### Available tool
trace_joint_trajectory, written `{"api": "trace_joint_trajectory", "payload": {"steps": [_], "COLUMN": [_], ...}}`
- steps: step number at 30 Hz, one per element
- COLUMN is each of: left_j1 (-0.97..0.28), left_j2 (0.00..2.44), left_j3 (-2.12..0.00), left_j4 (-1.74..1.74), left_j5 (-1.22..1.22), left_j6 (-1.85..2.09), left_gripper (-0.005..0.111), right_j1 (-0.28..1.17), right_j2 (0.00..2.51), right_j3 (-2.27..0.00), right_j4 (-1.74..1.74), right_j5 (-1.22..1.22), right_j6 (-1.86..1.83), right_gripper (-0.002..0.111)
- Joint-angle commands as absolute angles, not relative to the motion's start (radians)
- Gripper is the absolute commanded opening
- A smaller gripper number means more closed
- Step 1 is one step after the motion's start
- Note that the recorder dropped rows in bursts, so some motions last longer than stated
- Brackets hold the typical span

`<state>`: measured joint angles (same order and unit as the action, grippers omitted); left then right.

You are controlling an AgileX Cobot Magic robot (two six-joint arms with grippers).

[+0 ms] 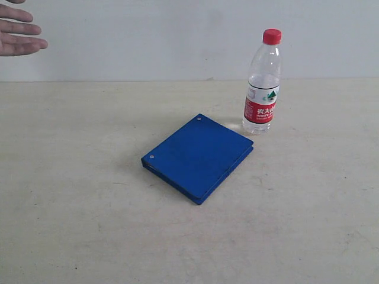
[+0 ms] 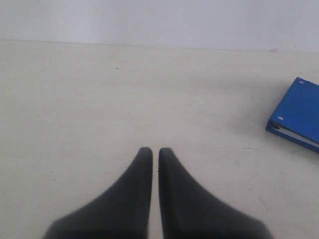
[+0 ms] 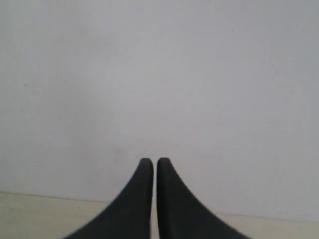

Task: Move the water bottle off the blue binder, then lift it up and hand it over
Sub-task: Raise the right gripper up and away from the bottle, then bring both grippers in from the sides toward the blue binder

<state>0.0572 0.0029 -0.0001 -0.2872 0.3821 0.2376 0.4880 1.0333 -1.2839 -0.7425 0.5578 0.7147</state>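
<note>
The water bottle (image 1: 263, 81), clear with a red cap and red-and-white label, stands upright on the table just behind the blue binder's far right corner, not on it. The blue binder (image 1: 198, 157) lies flat mid-table; its riveted corner also shows in the left wrist view (image 2: 299, 115). My left gripper (image 2: 155, 149) is shut with nothing in it, low over bare table well to the side of the binder. My right gripper (image 3: 153, 160) is shut and empty, facing the white wall. Neither gripper shows in the exterior view.
A person's open hand (image 1: 21, 29) reaches in at the upper left of the exterior view. The pale table (image 1: 89, 207) runs back to a white wall (image 1: 148, 35).
</note>
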Motion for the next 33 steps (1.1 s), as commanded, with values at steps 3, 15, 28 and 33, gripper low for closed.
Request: {"api": "trace_joint_trajectory", "payload": {"steps": [3, 15, 28, 33], "left_j1": [0.048, 0.048, 0.048, 0.048], "left_j2": [0.0, 0.0, 0.0, 0.0], "left_j3": [0.0, 0.0, 0.0, 0.0], "left_j4": [-0.295, -0.295, -0.25, -0.201], "left_j5": [0.367, 0.367, 0.359, 0.342], "left_j6": [0.228, 0.228, 0.289, 0.339], "left_gripper": [0.004, 0.004, 0.004, 0.004], "right_j1": [0.489, 0.489, 0.489, 0.489], "right_j2": [0.556, 0.675, 0.918, 0.918], "right_j3": [-0.881, -0.187, -0.187, -0.187], "right_j4": [-0.739, -0.69, -0.696, -0.696], "right_j5": [0.159, -0.329, -0.377, -0.377], "right_j6": [0.627, 0.929, 1.089, 1.089], "right_gripper": [0.0, 0.0, 0.0, 0.0]}}
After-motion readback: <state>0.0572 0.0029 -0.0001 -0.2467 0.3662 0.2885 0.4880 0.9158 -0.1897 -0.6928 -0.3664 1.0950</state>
